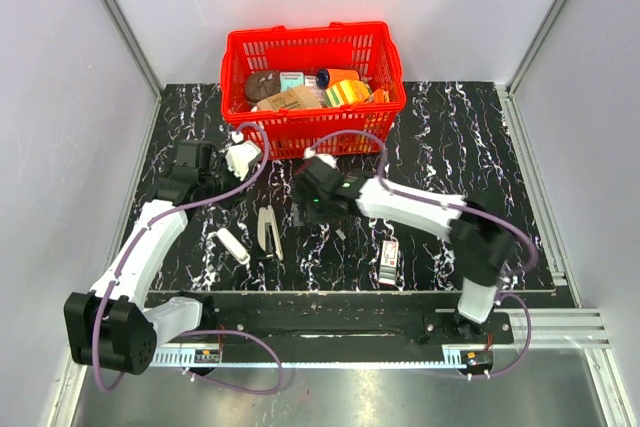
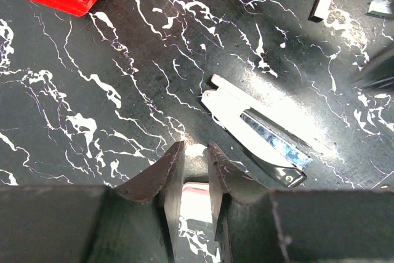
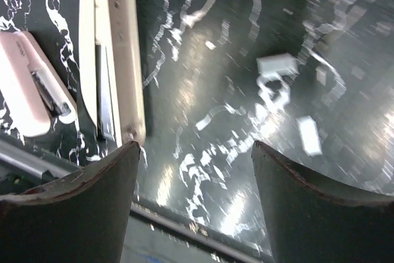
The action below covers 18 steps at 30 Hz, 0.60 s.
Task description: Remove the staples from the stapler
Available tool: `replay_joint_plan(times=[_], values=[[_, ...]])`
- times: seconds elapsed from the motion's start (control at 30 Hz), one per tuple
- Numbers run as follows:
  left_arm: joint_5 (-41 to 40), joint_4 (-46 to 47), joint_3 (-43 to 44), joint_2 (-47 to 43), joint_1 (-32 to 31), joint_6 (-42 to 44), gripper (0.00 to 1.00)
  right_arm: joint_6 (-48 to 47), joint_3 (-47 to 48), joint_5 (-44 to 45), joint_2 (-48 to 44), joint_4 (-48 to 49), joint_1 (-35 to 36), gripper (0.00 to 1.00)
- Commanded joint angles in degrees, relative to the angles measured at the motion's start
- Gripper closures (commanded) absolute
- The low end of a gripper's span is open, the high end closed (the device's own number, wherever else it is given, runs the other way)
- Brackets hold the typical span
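The stapler (image 1: pixel 268 233) lies hinged open in a narrow V on the black marbled table, hinge toward the basket. It also shows in the left wrist view (image 2: pixel 258 124) and the right wrist view (image 3: pixel 114 60), with its metal inner part exposed. Two small silvery staple strips (image 3: pixel 277 64) lie loose on the table to its right, also in the left wrist view (image 2: pixel 320 5). My left gripper (image 2: pixel 196 147) hovers left of the stapler, its fingers nearly together and holding nothing. My right gripper (image 3: pixel 196 146) is wide open and empty, just right of the stapler (image 1: pixel 308 205).
A shorter white oblong piece (image 1: pixel 232 245) lies left of the stapler and shows through the left fingers' slit (image 2: pixel 196 204). A red basket (image 1: pixel 240 47) of goods stands at the back. A small red-and-white box (image 1: pixel 388 262) lies front right. A metal rail runs along the near edge.
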Motion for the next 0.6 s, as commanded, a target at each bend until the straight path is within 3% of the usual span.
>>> replay_joint_plan(times=[0.0, 0.13, 0.3, 0.57], values=[[2.34, 2.28, -0.06, -0.99, 0.31, -0.75, 0.73, 5.15, -10.76, 9.22, -16.90, -4.82, -0.97, 0.17], [2.96, 2.37, -0.07, -1.25, 0.31, -0.57, 0.73, 11.21, -22.80, 15.47, -27.54, -11.32, -1.23, 0.01], [3.84, 2.37, 0.72, -0.81, 0.31, -0.83, 0.73, 16.75, -33.27, 16.27, -34.94, -13.62, -1.76, 0.01], [4.54, 2.28, 0.81, -0.64, 0.40, -1.63, 0.72, 16.77, -38.65, 17.41, -35.57, -11.87, -3.69, 0.01]])
